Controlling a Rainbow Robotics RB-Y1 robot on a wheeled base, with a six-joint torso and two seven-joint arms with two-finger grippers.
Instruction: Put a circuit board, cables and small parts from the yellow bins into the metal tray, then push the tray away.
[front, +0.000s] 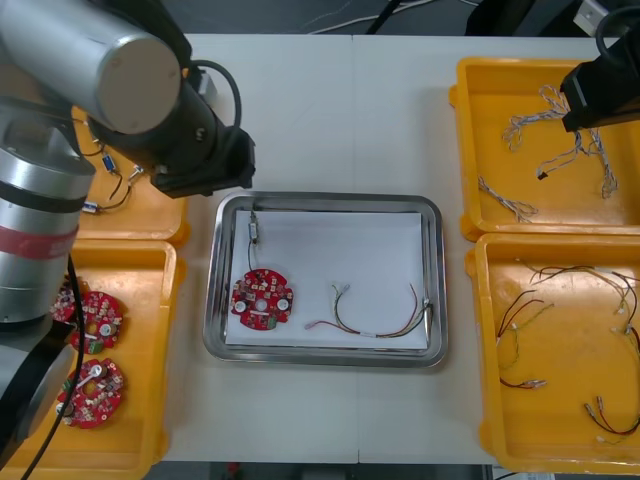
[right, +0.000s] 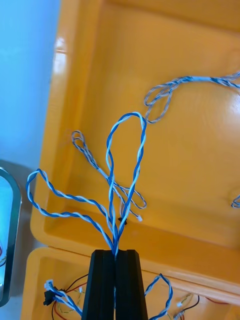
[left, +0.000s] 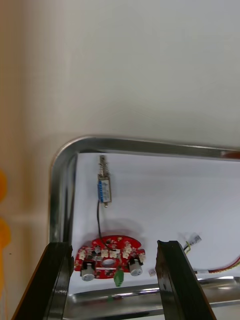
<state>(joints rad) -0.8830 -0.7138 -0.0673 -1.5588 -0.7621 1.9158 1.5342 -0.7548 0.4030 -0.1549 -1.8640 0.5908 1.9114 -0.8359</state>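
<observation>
My right gripper is shut on a twisted blue and white cable, whose loops spread out past the fingertips over the far right yellow bin. In the front view the right gripper is above that bin. The metal tray, white inside, holds a round red circuit board, a small metal part and a red and yellow cable. My left gripper is open above the tray's corner, over the board and the part.
More twisted cables lie in the far right bin. The near right bin holds thin black and red cables. The near left bin has red boards. The far left bin sits under my left arm.
</observation>
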